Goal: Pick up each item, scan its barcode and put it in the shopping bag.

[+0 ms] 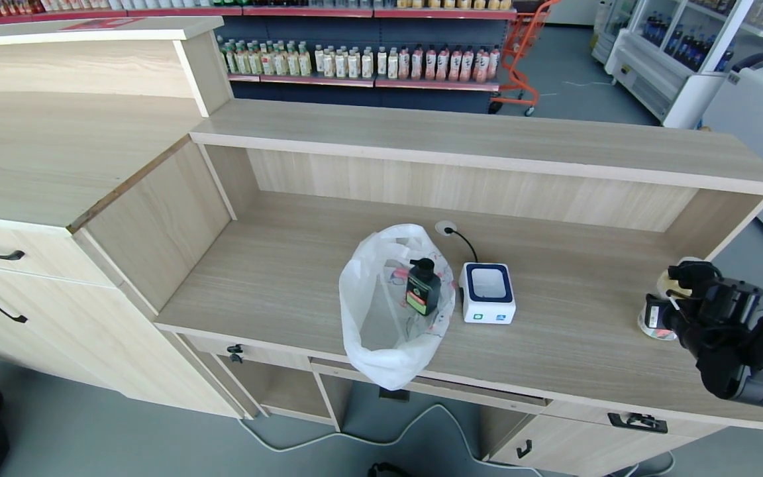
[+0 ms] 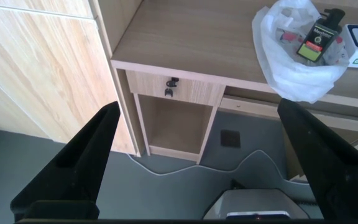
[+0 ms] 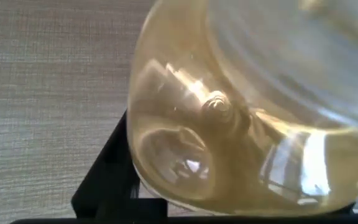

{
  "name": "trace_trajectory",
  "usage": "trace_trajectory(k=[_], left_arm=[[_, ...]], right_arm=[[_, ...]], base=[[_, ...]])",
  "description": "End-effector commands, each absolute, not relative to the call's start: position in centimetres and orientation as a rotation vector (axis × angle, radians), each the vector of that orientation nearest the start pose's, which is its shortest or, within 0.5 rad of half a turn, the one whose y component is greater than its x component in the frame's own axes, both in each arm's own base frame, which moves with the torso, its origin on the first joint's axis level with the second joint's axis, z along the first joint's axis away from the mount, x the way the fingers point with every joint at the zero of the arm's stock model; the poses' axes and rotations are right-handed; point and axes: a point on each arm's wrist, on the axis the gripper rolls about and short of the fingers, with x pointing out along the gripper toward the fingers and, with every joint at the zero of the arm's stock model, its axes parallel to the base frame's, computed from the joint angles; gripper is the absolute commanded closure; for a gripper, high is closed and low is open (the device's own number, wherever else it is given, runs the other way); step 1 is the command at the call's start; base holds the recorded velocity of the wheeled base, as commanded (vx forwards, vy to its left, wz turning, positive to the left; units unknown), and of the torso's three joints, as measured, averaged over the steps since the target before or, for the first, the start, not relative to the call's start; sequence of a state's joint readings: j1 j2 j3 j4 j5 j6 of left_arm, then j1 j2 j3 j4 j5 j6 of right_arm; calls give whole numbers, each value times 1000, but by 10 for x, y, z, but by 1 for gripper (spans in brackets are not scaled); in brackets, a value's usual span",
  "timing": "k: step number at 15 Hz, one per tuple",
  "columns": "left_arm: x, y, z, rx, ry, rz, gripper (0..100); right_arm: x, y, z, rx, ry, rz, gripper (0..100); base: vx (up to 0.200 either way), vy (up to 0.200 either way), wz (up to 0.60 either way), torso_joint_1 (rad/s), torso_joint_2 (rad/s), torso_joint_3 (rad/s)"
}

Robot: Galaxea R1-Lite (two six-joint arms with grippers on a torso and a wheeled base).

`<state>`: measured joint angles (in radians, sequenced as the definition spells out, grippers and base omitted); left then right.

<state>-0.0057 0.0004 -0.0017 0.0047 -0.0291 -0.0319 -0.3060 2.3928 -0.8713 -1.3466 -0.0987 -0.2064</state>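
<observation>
wooden counter [image 1: 587,291] standing in a shop, drink bottles [image 1: 355,63] lining a shelf [image 1: 368,82] behind it, orange cart [image 1: 519,40] sitting alongside

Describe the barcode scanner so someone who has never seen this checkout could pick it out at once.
On the wooden checkout counter, find the white plastic shopping bag near the middle. Just to its right, seen from the robot, sits the scanner: a small white box, its top window framed in dark blue, trailing a black cable.
</observation>
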Motion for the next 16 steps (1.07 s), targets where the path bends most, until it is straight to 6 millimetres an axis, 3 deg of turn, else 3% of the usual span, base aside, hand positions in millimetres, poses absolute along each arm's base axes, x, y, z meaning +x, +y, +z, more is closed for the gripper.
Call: trace_trajectory(k=[1, 8, 10, 11, 12, 13, 16], left_arm=[[-23, -1, 76, -32, 2, -35, 0], [-23, -1, 75, -32, 4, -35, 0], [-23, -1, 75, -32, 4, -35, 0], [-23, -1, 75, -32, 4, -35, 0], [-23, -1, 75, -32, 4, -35, 0], [-23, -1, 75, -32, 4, -35, 0], [-23, -1, 75, -32, 4, -35, 0]], right_arm=[[386, -124, 12, -195, 218, -383, 100], [388, -127, 18, -280, 152, -393, 100], [387, -125, 31, -273, 123, -391, 100], [383, -123, 56, -258, 70, -355, 100], [382, -122, 62, -250, 61, -344, 100], [357, -113, 111, -178, 70, -229, 100], [289, -93, 183, -9, 129, 7, 100]], base=[[0, 0, 0, 0, 0, 0], [0, 0, 0, 0, 0, 0], [0, 0, 0, 0, 0, 0], [0, 0, 0, 0, 0, 0], [0, 0, 0, 0, 0, 0], [0, 0, 0, 0, 0, 0], [0, 0, 0, 0, 0, 0]])
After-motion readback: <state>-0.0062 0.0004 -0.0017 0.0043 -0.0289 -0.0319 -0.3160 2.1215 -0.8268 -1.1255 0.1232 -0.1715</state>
